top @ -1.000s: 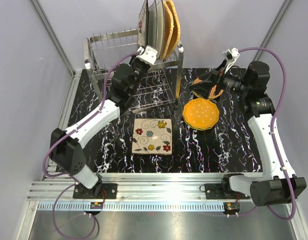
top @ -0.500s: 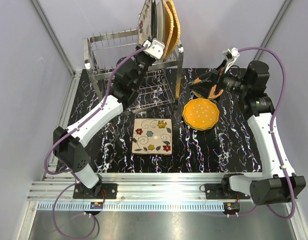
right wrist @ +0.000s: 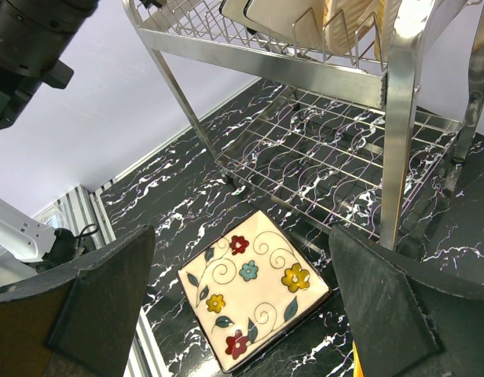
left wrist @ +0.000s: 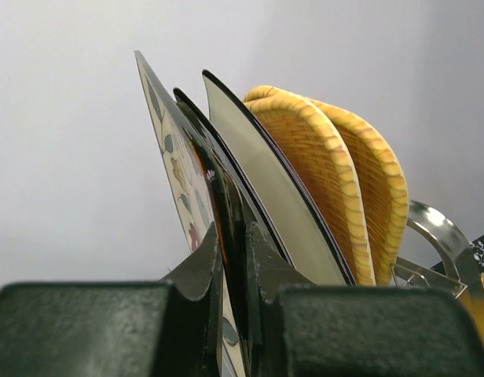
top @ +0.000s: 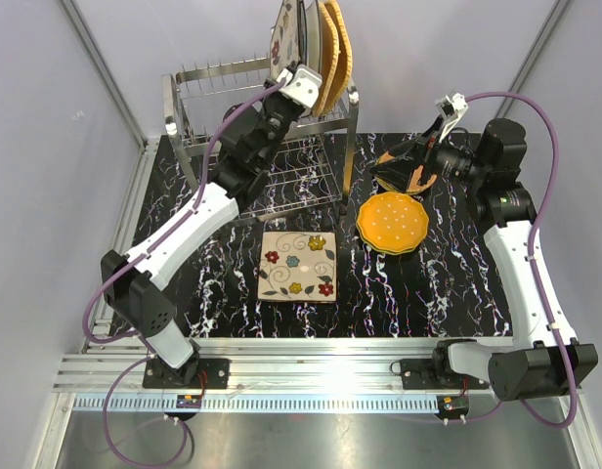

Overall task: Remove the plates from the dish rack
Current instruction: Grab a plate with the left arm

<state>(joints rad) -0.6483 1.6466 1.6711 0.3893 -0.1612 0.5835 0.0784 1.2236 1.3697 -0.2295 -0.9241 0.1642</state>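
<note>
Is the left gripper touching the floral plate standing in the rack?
Touching. The left wrist view shows the left gripper pinched shut on the edge of the standing floral plate, both fingers pressed against it with no gap visible.

Your dish rack stands at the far left of the table. The upright plates stand side by side at the right end of its top tier. Your left gripper is at their near edge, with a finger on either side of the leftmost upright plate. In front of the rack a flat plate lies on the table. A second flat plate lies to its right, apart from it. Behind that one, right of the rack, you have the right gripper.
</note>
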